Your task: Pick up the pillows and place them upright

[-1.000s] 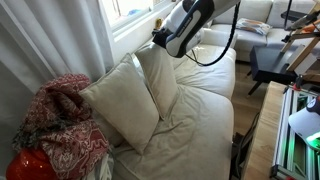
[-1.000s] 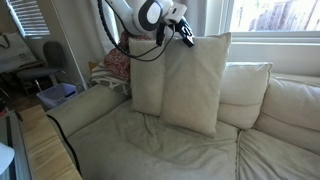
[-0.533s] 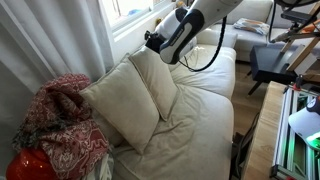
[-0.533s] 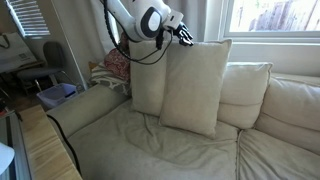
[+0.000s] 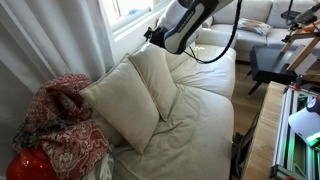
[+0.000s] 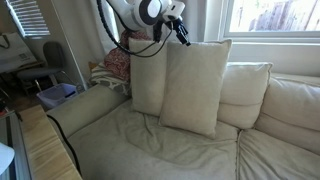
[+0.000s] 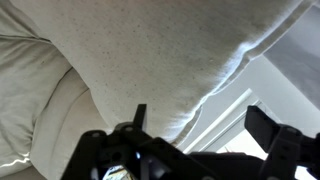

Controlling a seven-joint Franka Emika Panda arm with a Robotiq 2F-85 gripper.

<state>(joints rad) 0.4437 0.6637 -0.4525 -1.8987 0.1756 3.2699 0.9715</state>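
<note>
Two cream pillows stand upright side by side against the sofa back in both exterior views, one (image 5: 120, 102) (image 6: 147, 82) nearer the armrest and one (image 5: 160, 78) (image 6: 196, 85) toward the sofa's middle. My gripper (image 5: 152, 35) (image 6: 182, 34) hovers just above the top corner of the middle pillow, jaws open. In the wrist view the gripper (image 7: 205, 128) shows wide-spread dark fingers (image 7: 139, 117) with nothing between them. The pillow's cream fabric (image 7: 150, 50) and seamed edge lie just beyond them.
A red patterned blanket (image 5: 60, 125) (image 6: 118, 62) is heaped beyond the sofa's armrest (image 6: 80, 112). The window wall and curtain (image 5: 70, 40) stand right behind the pillows. Attached back cushions (image 6: 245, 92) fill the rest of the sofa back. A dark chair (image 5: 270, 65) stands off the sofa's far end.
The jaws have gone from shut on the middle pillow's top corner to wide open, and the gripper has lifted slightly off it. Both pillows stay upright.
</note>
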